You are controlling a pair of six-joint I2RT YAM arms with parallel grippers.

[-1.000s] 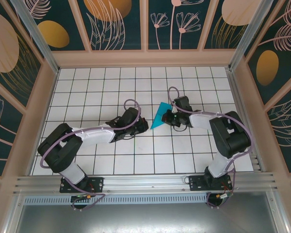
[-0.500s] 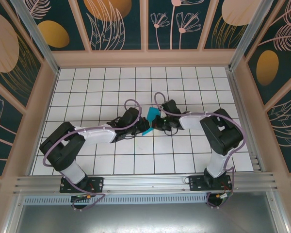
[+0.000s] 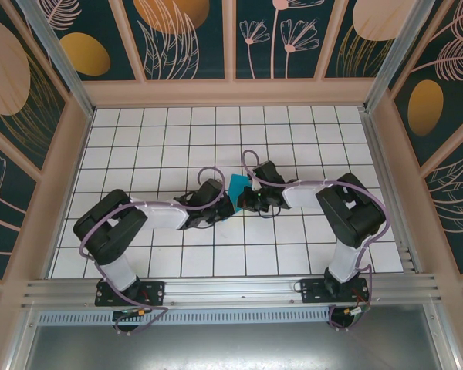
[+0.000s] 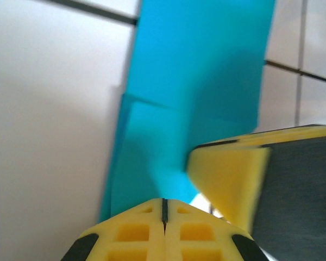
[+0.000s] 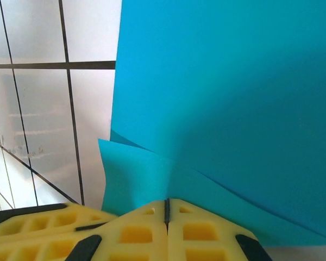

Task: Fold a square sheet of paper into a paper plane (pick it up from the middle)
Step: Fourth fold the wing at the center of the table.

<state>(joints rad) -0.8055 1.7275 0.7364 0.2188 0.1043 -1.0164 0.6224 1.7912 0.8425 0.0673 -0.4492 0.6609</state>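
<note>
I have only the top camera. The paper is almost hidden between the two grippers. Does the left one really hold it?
Observer: Yes. In the left wrist view the left gripper is shut on the paper, at its near edge.
Operator: And the right one?
Observer: The right gripper is shut on it too. There a second layer sticks out from under the big sheet.
Operator: How near are they to each other?
Observer: Very near. A right finger shows just beside the left fingertips.
</note>
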